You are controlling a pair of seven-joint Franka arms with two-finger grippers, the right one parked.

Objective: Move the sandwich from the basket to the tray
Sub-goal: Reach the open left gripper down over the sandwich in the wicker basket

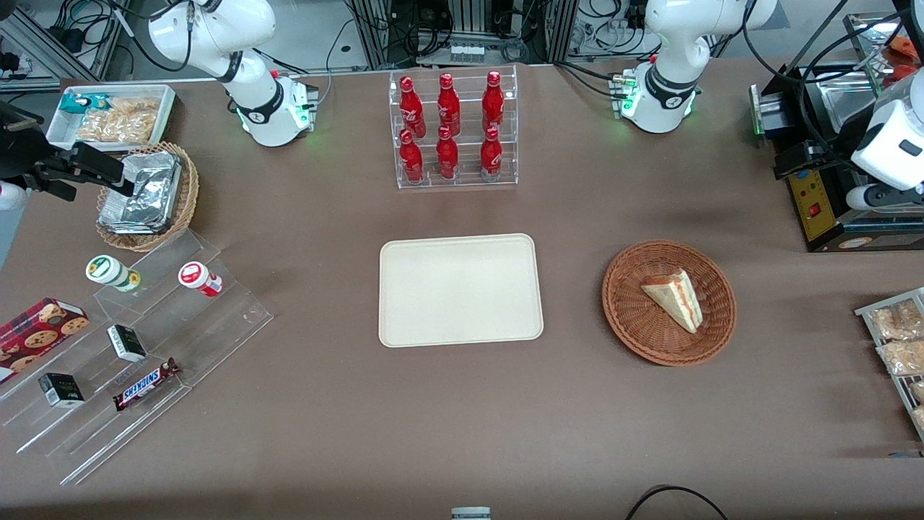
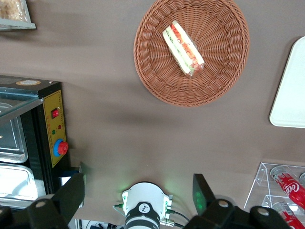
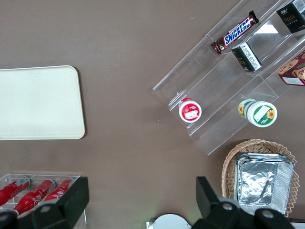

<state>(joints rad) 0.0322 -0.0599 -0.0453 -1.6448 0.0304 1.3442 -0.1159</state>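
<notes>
The sandwich (image 1: 675, 297) (image 2: 183, 47), a pale triangular wedge with red, white and green filling, lies in the round reddish-brown wicker basket (image 1: 635, 310) (image 2: 214, 71). The cream tray (image 1: 460, 289) (image 2: 290, 95) lies flat beside the basket, toward the parked arm's end, with nothing on it. My gripper (image 2: 138, 191) hangs high above the table near the working arm's base (image 1: 660, 94), farther from the front camera than the basket. It is open, its fingers (image 2: 202, 193) spread wide with nothing between them. It touches neither basket nor sandwich.
A clear rack of red bottles (image 1: 451, 130) stands farther from the front camera than the tray. A black machine with a red button (image 1: 816, 195) (image 2: 50, 129) sits at the working arm's end, with bagged snacks (image 1: 899, 339) nearer the camera. Acrylic steps (image 1: 137, 339) and a foil-filled basket (image 1: 144, 195) lie toward the parked arm's end.
</notes>
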